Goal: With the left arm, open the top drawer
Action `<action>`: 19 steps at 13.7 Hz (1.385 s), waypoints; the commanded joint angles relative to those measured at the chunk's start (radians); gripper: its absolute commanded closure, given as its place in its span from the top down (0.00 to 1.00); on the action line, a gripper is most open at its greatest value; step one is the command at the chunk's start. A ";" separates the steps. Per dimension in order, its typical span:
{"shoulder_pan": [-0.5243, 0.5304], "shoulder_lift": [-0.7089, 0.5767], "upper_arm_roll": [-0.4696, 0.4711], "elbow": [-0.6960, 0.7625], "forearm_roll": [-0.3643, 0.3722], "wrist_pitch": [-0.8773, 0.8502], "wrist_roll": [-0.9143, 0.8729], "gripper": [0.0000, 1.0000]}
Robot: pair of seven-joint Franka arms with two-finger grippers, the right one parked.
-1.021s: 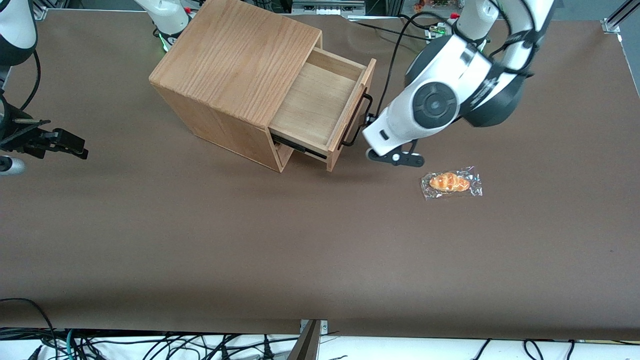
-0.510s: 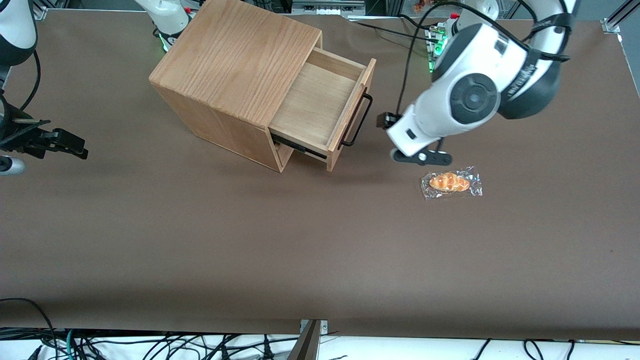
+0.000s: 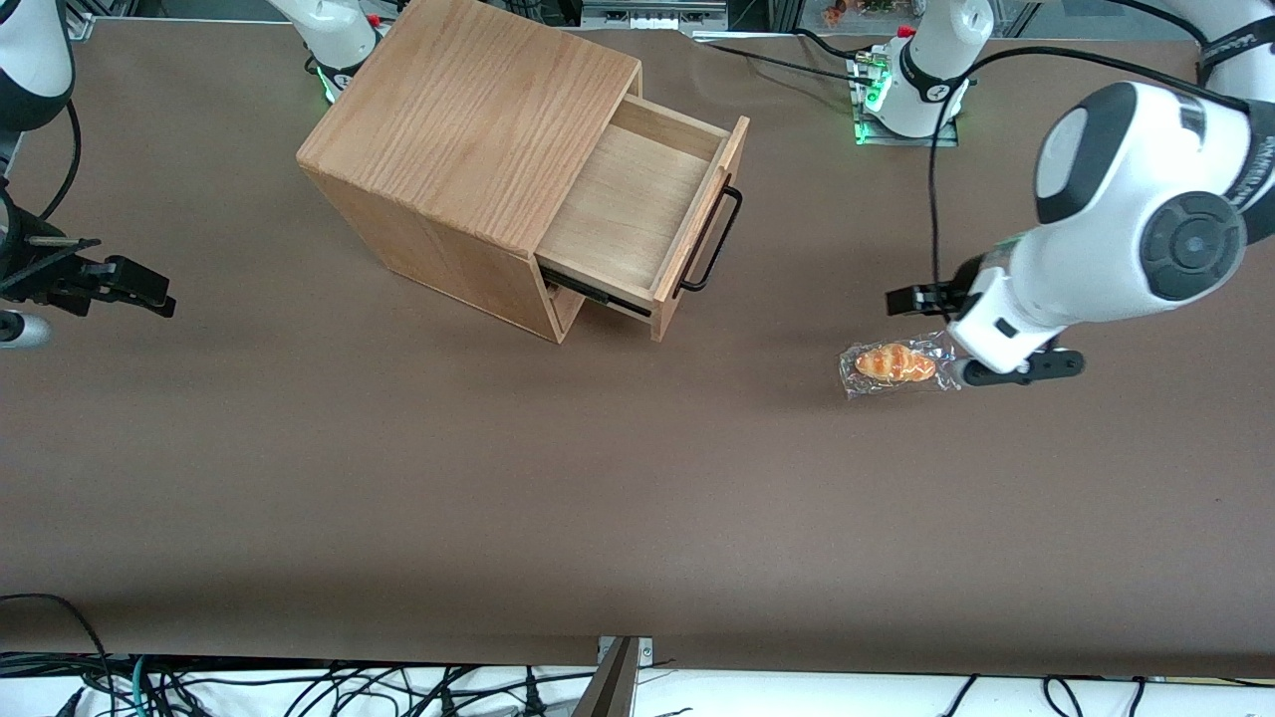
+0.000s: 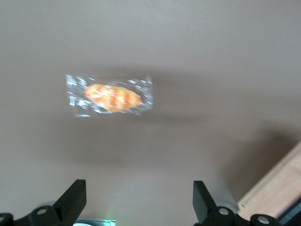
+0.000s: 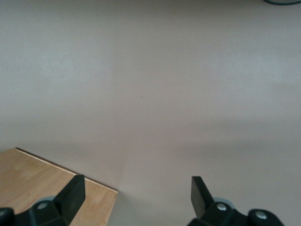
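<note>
Top drawer (image 3: 637, 204) is pulled well out of the oak box (image 3: 468, 119), pale bottom exposed and nothing visible inside, bar handle (image 3: 712, 244) free with nothing on it, so I'd call the opening step done. Box sits on the table (image 3: 498, 478) farther from the front camera than the middle, drawer front facing the working arm's end. Left arm (image 3: 1126, 249) is well apart from the handle, hanging over the working-arm end of the table; its gripper (image 4: 138, 200) is spread wide, holding nothing, fingertips (image 4: 75, 197) clear of everything. Wrapped pastry (image 3: 898, 363) lies on the table just beside the wrist in the front view; the wrist camera shows it below the spread fingers, untouched. My read: the arm is moving clear so the drawer stays as is; the pastry is just nearby and not part of this job. Hard to make out: the gripper is mostly hidden by the wrist block in the front view, only small black bits show. The wrist camera catches just a wooden corner, can't tell which part. Lower section of the box front is hidden under the open drawer.
</note>
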 commanded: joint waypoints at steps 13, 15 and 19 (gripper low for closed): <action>-0.008 0.027 0.235 0.056 0.054 0.128 0.420 1.00; -0.008 0.026 0.237 0.056 0.066 0.126 0.431 1.00; -0.005 0.024 0.237 0.057 0.076 0.126 0.429 1.00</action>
